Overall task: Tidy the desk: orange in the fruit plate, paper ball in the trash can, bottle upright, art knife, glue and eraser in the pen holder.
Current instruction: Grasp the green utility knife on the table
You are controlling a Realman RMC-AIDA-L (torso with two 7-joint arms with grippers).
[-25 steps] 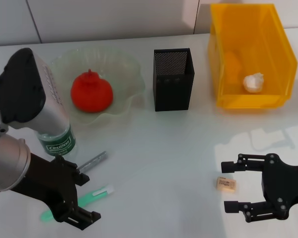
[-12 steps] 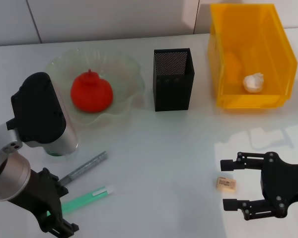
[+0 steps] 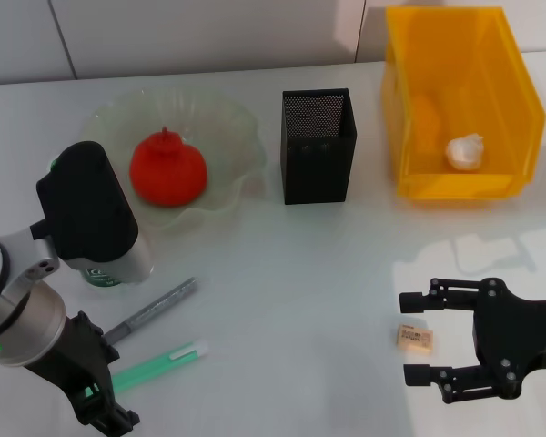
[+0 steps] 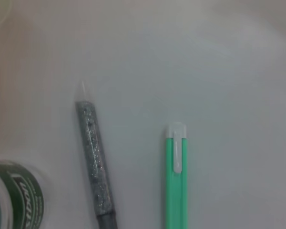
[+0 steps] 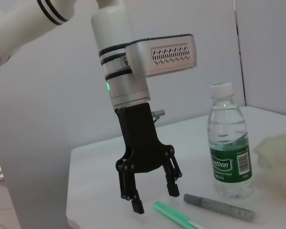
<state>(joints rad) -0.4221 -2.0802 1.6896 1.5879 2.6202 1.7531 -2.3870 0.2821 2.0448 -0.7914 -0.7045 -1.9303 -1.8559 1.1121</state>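
The open left tool was hung over the art knife; the nearby bottle could be toppled.

The open right tool was held well above the table.

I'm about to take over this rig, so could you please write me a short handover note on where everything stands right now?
Left gripper: open, empty, hovering over the green art knife and grey glue stick on the table's near left.
Right gripper: open, held well above the table.
Done: orange in fruit plate, paper ball in yellow trash can, bottle upright.
Left: art knife, glue stick and eraser into the black pen holder.
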